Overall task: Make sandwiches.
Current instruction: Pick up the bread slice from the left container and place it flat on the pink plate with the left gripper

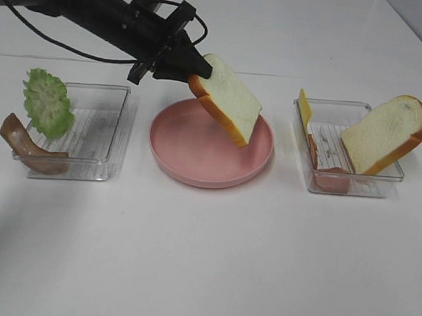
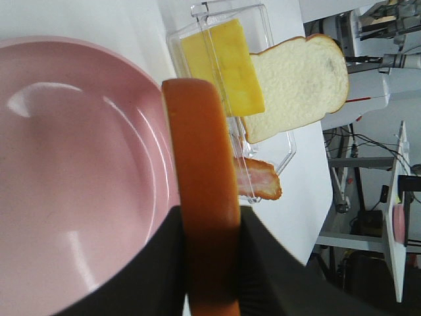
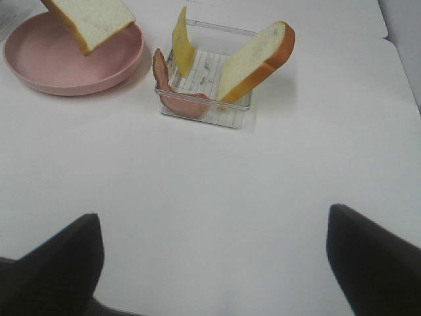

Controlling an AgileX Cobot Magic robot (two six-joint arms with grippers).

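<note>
My left gripper [image 1: 201,73] is shut on a white bread slice [image 1: 228,100] with orange-brown crust and holds it tilted above the pink plate [image 1: 195,168]. In the left wrist view the crust [image 2: 200,184] sits between the black fingers [image 2: 266,263]. A second bread slice [image 1: 387,134] leans in the right clear tray [image 1: 396,176] with yellow cheese [image 1: 304,107] and reddish ham [image 1: 330,178]. Green lettuce [image 1: 48,103] and a brown bacon strip [image 1: 25,144] lean in the left clear tray [image 1: 98,128]. My right gripper [image 3: 214,263] is open and empty, over bare table short of the right tray [image 3: 204,115].
The plate [image 3: 46,69] holds nothing. The white table [image 1: 201,262] stretches in front of the trays. The table's far edge runs behind them, with equipment stands beyond it in the left wrist view [image 2: 368,197].
</note>
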